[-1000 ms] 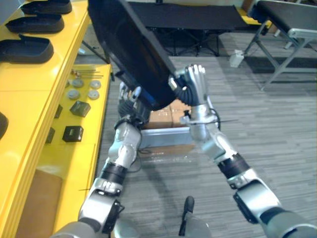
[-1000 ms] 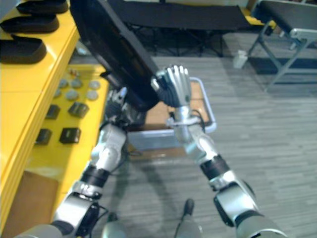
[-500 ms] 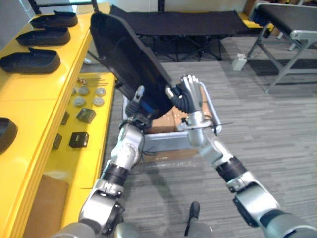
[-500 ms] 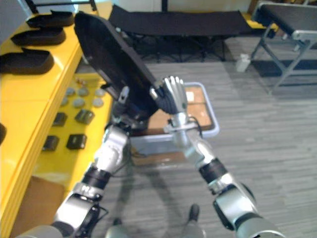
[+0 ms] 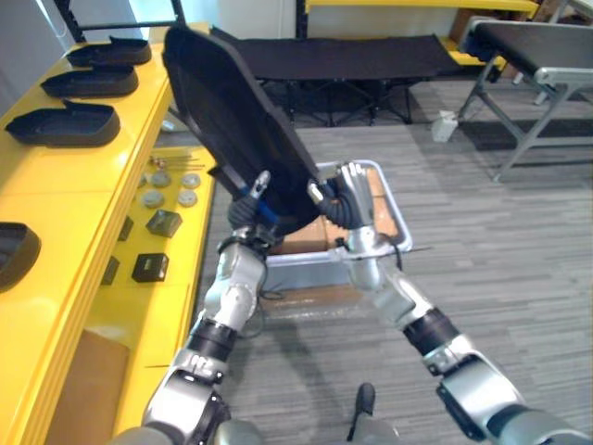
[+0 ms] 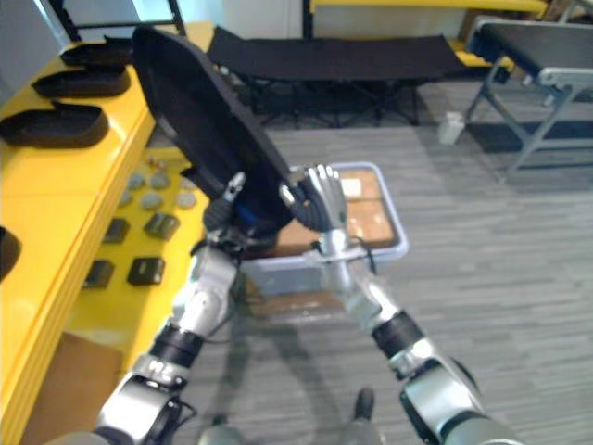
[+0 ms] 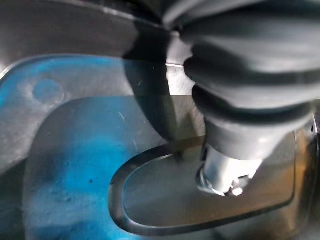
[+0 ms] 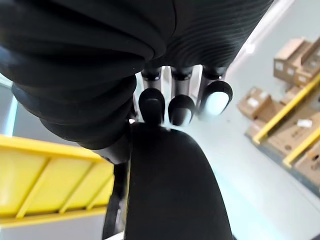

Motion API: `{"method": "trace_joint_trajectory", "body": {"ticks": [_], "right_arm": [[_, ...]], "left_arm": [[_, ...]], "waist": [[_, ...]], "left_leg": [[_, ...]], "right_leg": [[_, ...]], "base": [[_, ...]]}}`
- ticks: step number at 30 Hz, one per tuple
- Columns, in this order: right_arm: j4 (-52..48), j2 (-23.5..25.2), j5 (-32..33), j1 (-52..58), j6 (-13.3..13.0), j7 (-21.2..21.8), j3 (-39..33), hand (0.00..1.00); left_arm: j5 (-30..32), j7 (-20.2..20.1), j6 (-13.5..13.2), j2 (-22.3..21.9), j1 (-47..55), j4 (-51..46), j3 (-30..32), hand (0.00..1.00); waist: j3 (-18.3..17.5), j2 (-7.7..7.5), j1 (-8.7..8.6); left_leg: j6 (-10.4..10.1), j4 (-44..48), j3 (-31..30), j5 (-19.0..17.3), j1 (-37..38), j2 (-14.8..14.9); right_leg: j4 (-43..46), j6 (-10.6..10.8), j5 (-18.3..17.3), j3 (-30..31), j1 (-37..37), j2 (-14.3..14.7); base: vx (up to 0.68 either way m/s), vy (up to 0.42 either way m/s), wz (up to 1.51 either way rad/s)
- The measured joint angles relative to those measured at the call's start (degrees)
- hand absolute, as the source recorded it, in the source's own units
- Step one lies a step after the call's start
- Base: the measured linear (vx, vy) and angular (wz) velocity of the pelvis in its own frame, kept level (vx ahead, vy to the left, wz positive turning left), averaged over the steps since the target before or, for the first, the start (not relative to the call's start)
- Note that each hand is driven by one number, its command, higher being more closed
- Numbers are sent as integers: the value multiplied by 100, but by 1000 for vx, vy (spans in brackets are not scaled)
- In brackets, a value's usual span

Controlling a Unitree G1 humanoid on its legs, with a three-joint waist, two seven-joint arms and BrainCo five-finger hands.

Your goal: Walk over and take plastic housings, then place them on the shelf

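Observation:
A large black plastic housing [image 5: 232, 120] is held tilted in the air in front of me, its top leaning toward the yellow shelf [image 5: 83, 195]. My left hand [image 5: 246, 206] grips its lower edge, thumb up on the near face and fingers behind. My right hand [image 5: 348, 190] is curled round the lower right edge. In the right wrist view its dark fingertips [image 8: 180, 107] hook over the housing's rim [image 8: 170, 190]. The left wrist view looks onto the housing's inner side [image 7: 75, 150], which carries a blue sheen.
Several more black housings [image 5: 65, 125] lie on the shelf's top level at the left, and small parts [image 5: 162, 222] sit on its lower ledge. A grey bin with cardboard [image 5: 375, 218] stands on the floor below my hands. A black cot [image 5: 352, 46] and a grey bench [image 5: 537, 56] stand behind.
The camera has shifted, so the housing now sits lower in view. My left hand's fingers, straight a second ago, have curled onto the housing's lower edge. The right hand's grip has held.

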Motion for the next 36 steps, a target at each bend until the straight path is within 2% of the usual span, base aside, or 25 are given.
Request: {"method": "trace_joint_trajectory", "body": {"ticks": [3,4,8,13,17,20,23,28,30,32,34,36], "right_arm": [[-12,33,8,162,-51,1,44,100],[-12,41,9,179,-56,2,45,0],[-31,50,135,346,-114,19,58,0],[-73,26,468,425,-150,244,141,0],[-88,31,1064,510,-311,545,143,0],[-491,39,1771,609,-363,917,96,0],[-1243,92,2514,640,-371,1473,34,0],[-2485,287,3908,616,-293,2322,-446,0],[-2818,262,4563,595,-228,2572,-827,0],[-2978,236,4926,596,-153,2685,-1012,0],[-3285,145,5549,632,-100,2876,-1372,0],[-3587,86,5859,760,-94,3010,-1679,0]], "left_arm": [[283,20,-14,3,222,-136,15,100],[335,29,-18,5,231,-138,16,100],[910,115,-35,27,410,-317,16,100],[1209,171,-53,29,648,-455,19,100],[2070,450,-50,20,772,-579,15,100],[2939,756,-52,-54,948,-928,83,100],[3649,1073,-43,-230,976,-951,248,100],[4780,1597,-5,-432,1175,-885,483,100],[5151,1825,23,-424,1333,-760,658,100],[5272,1985,33,-413,1427,-686,795,100],[5500,2281,79,-420,1482,-504,1099,100],[5728,2504,78,-419,1502,-487,1308,100]], "waist": [[-50,-14,26],[-51,-16,38],[-84,-22,36],[-92,-20,30],[-92,-20,37],[-123,21,38],[-227,72,22],[-325,57,-5],[-355,51,-17],[-419,32,-61],[-488,24,-133],[-521,30,-134]], "left_leg": [[0,-11,-3,0,3,0],[0,-11,-4,0,5,0],[4,17,-4,-40,94,2],[-9,19,-3,-89,94,4],[-7,-32,-2,-91,102,15],[-17,-85,48,-45,181,29],[-30,-87,93,-59,215,51],[-21,-93,253,-133,423,56],[-7,-82,333,-198,542,55],[-3,-93,354,-229,571,56],[-10,-112,399,-265,589,56],[-11,-149,522,-263,592,58]], "right_leg": [[0,0,0,-15,16,-2],[0,0,0,-15,19,-2],[-4,8,-21,-14,116,-1],[-49,-15,-100,-13,92,2],[-40,-15,-131,-54,85,6],[-3,-56,-89,-55,94,24],[-1,-12,-46,-50,109,42],[-1,-9,-49,78,203,56],[-4,46,-127,119,294,52],[-5,48,-180,137,301,54],[-10,55,-185,151,285,54],[-7,60,-181,208,185,56]], "base": [[32,43,3],[-11,30,2],[-41,27,-1],[-59,18,-3],[-34,17,-1],[68,40,-5],[70,43,-5],[22,43,-11],[-53,36,-15],[-46,23,-9],[-38,22,-8],[-21,27,-21]]}}
